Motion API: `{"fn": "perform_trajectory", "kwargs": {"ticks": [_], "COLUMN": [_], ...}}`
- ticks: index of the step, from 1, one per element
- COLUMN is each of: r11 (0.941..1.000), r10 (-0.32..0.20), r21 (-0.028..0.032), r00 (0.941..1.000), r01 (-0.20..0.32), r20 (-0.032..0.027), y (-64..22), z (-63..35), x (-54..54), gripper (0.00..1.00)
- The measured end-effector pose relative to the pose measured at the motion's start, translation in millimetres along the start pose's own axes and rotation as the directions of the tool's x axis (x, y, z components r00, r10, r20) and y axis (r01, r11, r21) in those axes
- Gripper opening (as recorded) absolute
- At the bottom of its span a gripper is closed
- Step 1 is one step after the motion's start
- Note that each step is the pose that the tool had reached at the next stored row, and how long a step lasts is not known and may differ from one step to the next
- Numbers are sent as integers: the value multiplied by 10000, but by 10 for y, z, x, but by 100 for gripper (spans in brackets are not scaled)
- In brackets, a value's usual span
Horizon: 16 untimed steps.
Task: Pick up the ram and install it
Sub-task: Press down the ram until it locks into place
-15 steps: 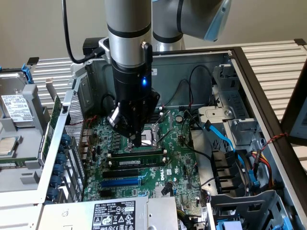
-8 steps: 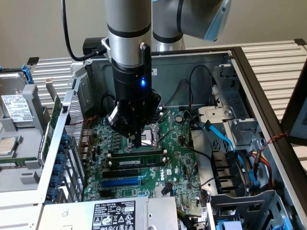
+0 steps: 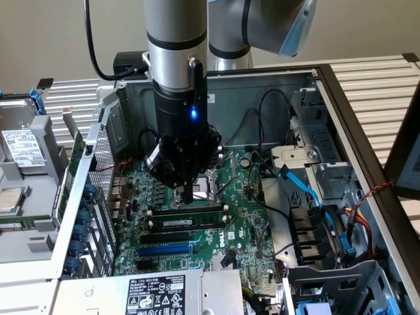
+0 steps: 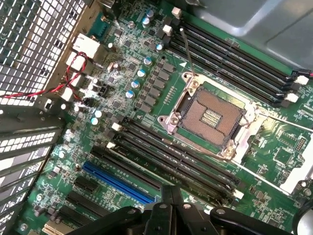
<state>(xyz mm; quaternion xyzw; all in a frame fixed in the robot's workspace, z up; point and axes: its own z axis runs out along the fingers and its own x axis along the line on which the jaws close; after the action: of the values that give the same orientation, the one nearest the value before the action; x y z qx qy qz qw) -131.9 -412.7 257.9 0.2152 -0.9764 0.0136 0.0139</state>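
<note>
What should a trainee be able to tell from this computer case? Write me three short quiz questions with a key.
1. True or false: the gripper is wide open.
2. Where is the ram? A: among the memory slots, just under the gripper. B: on the hard drive. C: on the power supply.
3. Fill in: the CPU socket beside the memory slots is ___, with its contact field bare.

Key: 1 false, it is shut. 2 A. 3 empty.
</note>
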Motion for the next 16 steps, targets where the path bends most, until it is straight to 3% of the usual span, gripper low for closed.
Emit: {"fn": "perform_trajectory", "kwargs": {"ticks": [8,16], "r11": [9941,9774], "r10": [1086,2113], "r21": [-35,-64], "r00": [9941,9774], "r01": [-1086,-2114], "r20": [-24,-46], "y": [0,0], "z": [0,1], "x": [0,-1], "gripper": [10,10]}}
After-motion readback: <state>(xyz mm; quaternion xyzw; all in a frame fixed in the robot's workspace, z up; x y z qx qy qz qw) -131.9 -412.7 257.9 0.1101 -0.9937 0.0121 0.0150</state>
